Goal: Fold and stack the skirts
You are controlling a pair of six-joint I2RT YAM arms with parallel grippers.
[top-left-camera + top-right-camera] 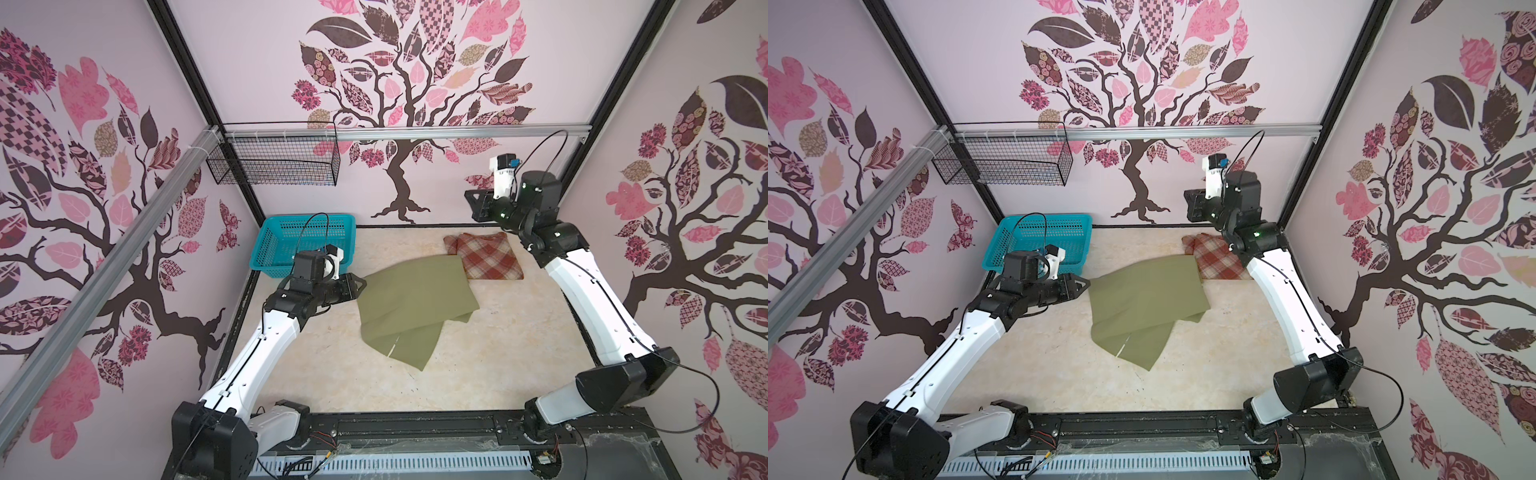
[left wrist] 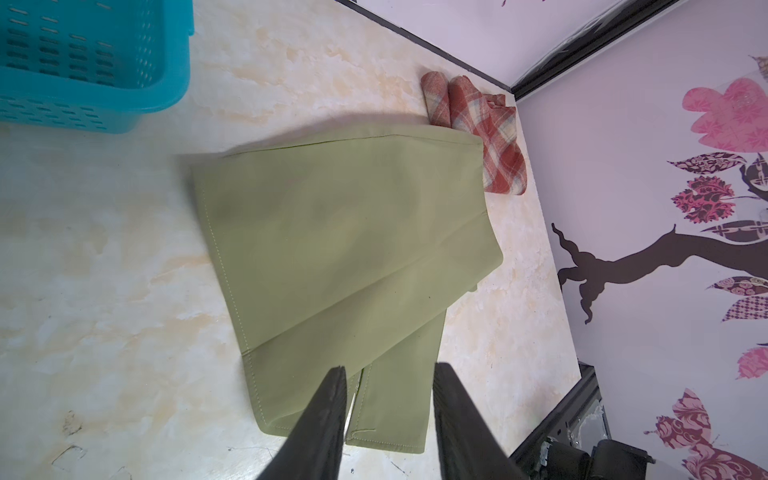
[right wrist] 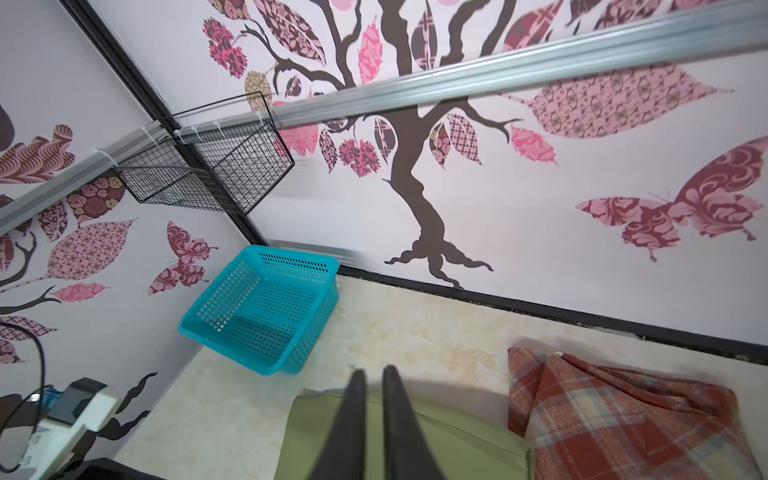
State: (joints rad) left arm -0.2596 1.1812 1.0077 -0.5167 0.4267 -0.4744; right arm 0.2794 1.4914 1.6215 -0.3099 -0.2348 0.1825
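The olive-green skirt (image 1: 415, 299) (image 1: 1146, 299) lies in the middle of the table, partly folded over itself, with a slit hem (image 2: 374, 415) toward the front. Its far right corner overlaps the edge of the plaid skirt (image 1: 488, 257) (image 1: 1219, 259) (image 2: 498, 153), which lies folded at the back right. My left gripper (image 1: 361, 284) (image 2: 388, 368) hovers by the olive skirt's left edge, open and empty. My right gripper (image 1: 473, 203) (image 3: 374, 370) is raised high near the back wall above both skirts (image 3: 457, 440), its fingers a narrow gap apart with nothing between them.
A turquoise plastic basket (image 1: 307, 217) (image 3: 257, 249) stands in the back left corner, close behind my left wrist. A black wire basket (image 1: 274, 162) hangs from the metal rail above it. Patterned walls enclose three sides. Black rails run along the front edge.
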